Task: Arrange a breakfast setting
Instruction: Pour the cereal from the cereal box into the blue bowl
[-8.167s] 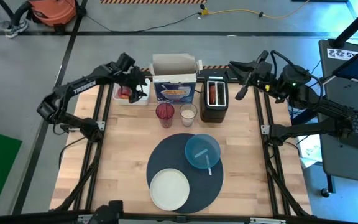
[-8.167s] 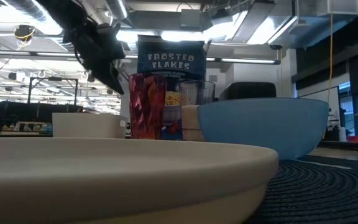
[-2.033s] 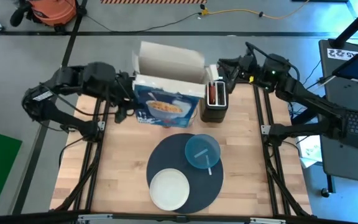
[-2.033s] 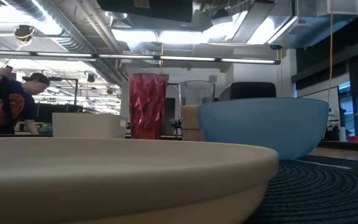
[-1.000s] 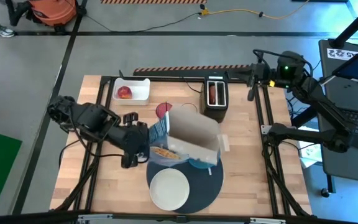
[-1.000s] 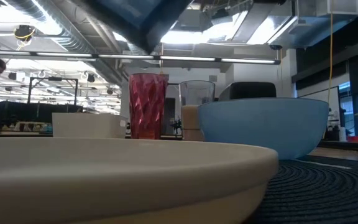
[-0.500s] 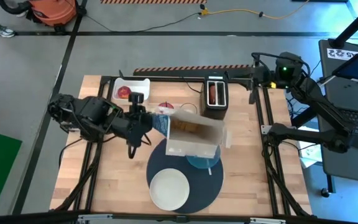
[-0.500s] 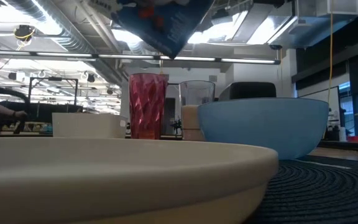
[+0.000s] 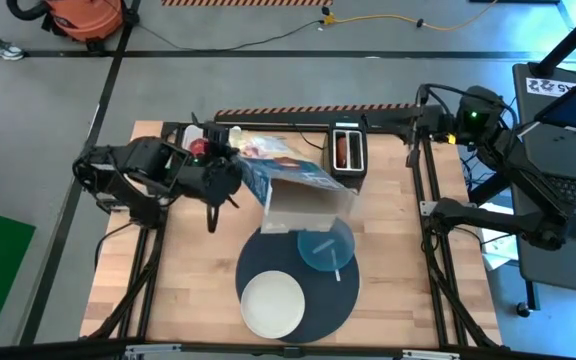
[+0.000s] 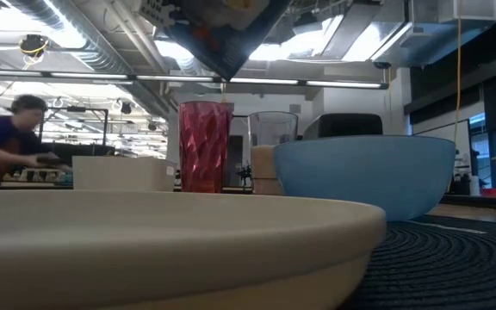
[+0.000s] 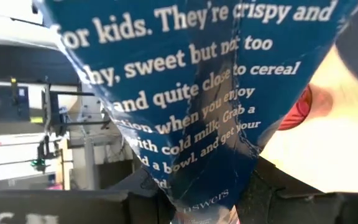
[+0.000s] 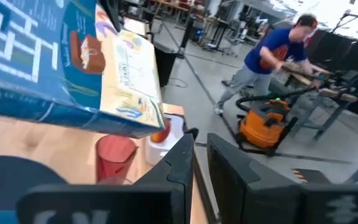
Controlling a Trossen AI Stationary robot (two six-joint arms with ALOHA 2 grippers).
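My left gripper [image 9: 233, 178] is shut on the blue cereal box [image 9: 288, 182], held in the air over the table's middle; the box's corner shows at the top of the low view [image 10: 218, 26]. The light-blue bowl [image 9: 328, 248] with the white spoon [image 9: 336, 268] and the white plate [image 9: 273, 303] rest on the dark round placemat [image 9: 258, 255]. The box covers the bowl's far rim. The red apple [image 9: 200, 148] lies in a white tray. No flakes show. My right gripper [image 9: 413, 135] is shut and empty at the far right. My left gripper pinches the cereal box's narrow creased end [image 11: 204, 186] between its two fingers, at the end away from the open flaps. The fingers come slanting down from the table's left. The box is lifted clear and tilted, its open end [image 9: 313, 215] toward the bowl.
A black toaster [image 9: 346, 150] holding a toasted round stands at the far middle. A red cup [image 10: 203, 146] and a clear glass [image 10: 272, 151] stand beyond the bowl, under the box. A person [image 12: 278, 56] moves in the room behind the table.
My left gripper has gone toward the table's far edge with the cereal box and has turned. The box, which lay over the bowl and placemat, has swung toward the far edge and now covers only the bowl's far rim.
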